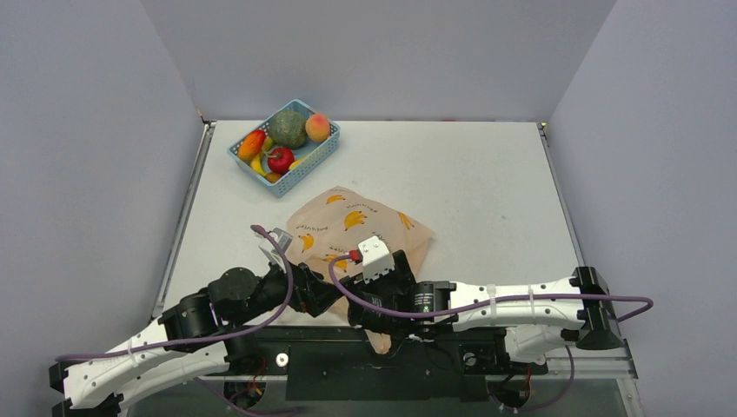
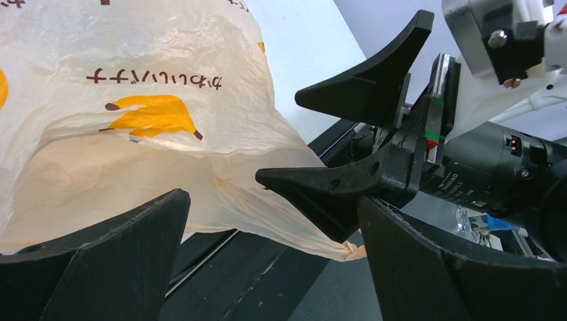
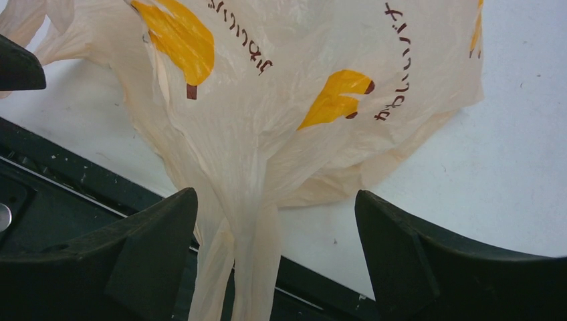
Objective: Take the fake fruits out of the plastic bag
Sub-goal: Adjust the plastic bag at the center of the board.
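The right claw [image 3: 275, 197] stands spread. Its two black, matte, wedge-shaped fingers [image 3: 127, 261] are wide apart, and the twisted neck of the bag [image 3: 281, 100] hangs down between them. The neck runs close by the finger at 9 o'clock and clear of the one at 3 o'clock; whether it touches, I cannot tell.

The left claw [image 2: 274, 200] is spread too, with a loose, crumpled corner of the bag between its fingers. In its view the right claw's tapered fingers reach in from 3 o'clock, the lower one lying across the film.

The bag is thin and translucent — pale orange, wrinkled, printed with yellow bananas and dark lettering. It lies on the smooth white table [image 1: 487, 191] toward the 6 o'clock edge, one end trailing over that edge. The film hides whatever is inside.

At 11 o'clock from the bag, well apart, sits a blue mesh basket [image 1: 313, 165]. It holds a peach-pink fruit [image 1: 318, 127], an orange-red fruit [image 1: 252, 143], a rough green ball [image 1: 288, 129] and a shiny red apple [image 1: 280, 159].
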Motion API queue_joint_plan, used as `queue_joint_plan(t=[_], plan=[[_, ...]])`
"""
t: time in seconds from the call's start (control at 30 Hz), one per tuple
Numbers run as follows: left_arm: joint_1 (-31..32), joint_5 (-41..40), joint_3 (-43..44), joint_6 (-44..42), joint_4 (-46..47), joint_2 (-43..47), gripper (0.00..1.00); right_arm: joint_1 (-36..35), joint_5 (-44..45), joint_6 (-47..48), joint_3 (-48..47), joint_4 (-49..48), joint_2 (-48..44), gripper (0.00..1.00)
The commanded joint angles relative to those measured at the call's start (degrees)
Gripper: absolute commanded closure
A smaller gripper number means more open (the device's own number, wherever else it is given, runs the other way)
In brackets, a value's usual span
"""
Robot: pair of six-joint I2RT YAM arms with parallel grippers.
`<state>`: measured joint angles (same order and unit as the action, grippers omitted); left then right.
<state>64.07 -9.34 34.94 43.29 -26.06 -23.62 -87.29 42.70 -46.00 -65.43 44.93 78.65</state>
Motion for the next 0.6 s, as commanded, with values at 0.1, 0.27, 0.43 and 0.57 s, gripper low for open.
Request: queue_joint_plan(t=[0.1,0.27,0.43,0.57], plan=[[0.04,0.38,-1.84,2.22,2.74,4.63,0.03,0.68,0.86,0.61,3.09,-7.97,-0.08,0.46],[0.03,1.36,-4.76,1.41,4.23,5.62,0.03,5.41,-4.75,3.47,6.33,-13.37,-3.85,0.96],[0.00,3.75,-10.48,1.36,12.73,1.71,0.03,11.61,-11.87,6.51,7.05,-15.12,-8.53,1.00],[0.15,3.60,-15.63,1.62,27.54,-3.92,0.06,14.29,-16.19,7.42,7.71,-15.09,-11.88,1.00]])
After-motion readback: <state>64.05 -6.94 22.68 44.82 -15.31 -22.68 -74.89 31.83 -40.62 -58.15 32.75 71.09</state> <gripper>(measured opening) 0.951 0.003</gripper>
